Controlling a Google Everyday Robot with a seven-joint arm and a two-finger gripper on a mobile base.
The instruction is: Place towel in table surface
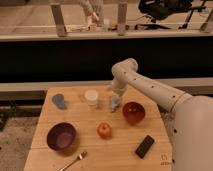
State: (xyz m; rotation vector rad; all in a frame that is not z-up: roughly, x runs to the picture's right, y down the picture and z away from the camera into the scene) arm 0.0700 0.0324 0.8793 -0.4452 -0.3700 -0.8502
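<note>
On the wooden table (127, 160), a metal fork (75, 160) is lying at the near edge, ahead and left of the red apple (104, 130), and a flat black device (145, 146) is lying near and to the right of it. A purple bowl (61, 136) is sitting left of the apple, near it. Just behind the apple to the right, a red bowl (133, 112) is standing. Directly behind the apple, the gripper (115, 99) is hanging low over the table on the robot's 1 white arm (150, 89), and a pale grey-blue towel (114, 106) is bunching under it, reaching the tabletop; whether the gripper is clasping it cannot be told. Behind the apple to the left, a white cup (91, 97) is standing, and farther left a crumpled blue object (59, 101) is resting.
</note>
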